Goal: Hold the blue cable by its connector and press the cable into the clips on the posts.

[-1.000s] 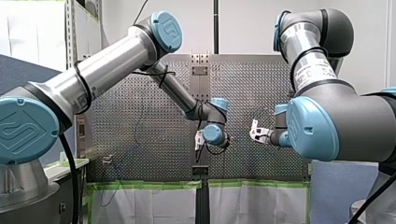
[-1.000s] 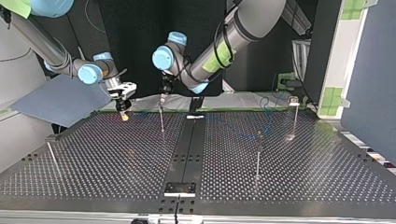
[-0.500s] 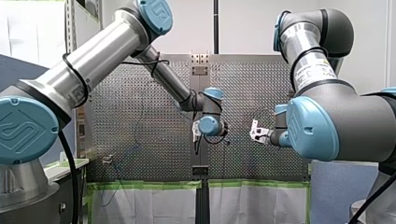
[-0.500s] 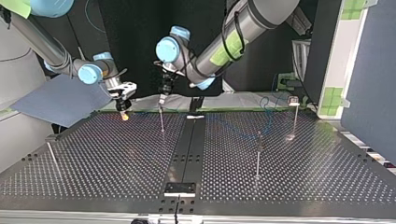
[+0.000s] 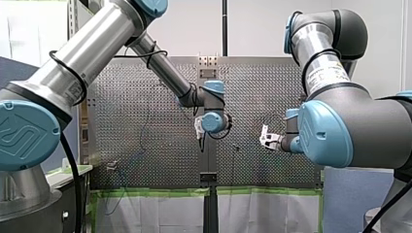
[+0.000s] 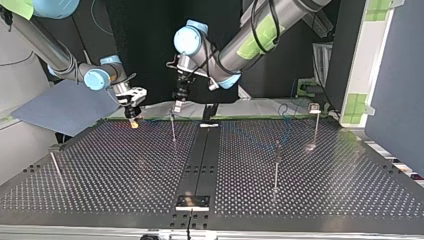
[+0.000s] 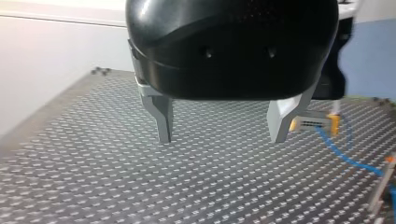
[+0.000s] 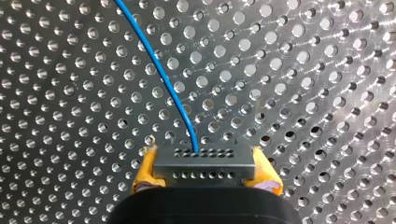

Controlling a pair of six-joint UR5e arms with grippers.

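1. Since a second ago: up and clear of the slim post for my left gripper, with the wrist swung higher. No shift at my right gripper.
2. Spread wide and empty on the left. Pinched by the yellow pads onto the connector on the right, low over the perforated table, near its far edge at the top view's left.
3. Out of the connector's face and away across the holes: the blue cable, slack and curved, raised off the plate near the connector.
4. Step in hand, by judgement: carry the connector toward the slim post and seat the cable in its clip. Hold square on the connector's flanks and never tug the wire itself. Line the cable over the clip's mouth first, then press straight down. Keep only light tension, enough to straighten the run, not enough to bend so thin a post.
5. Room: plenty of bare plate through the middle, with the other posts well apart. Tightest around the slim post, which stands between the two grippers, so keep the open left fingers high or off to one side. Mind the table's far edge and the blue sheet just behind the right gripper.
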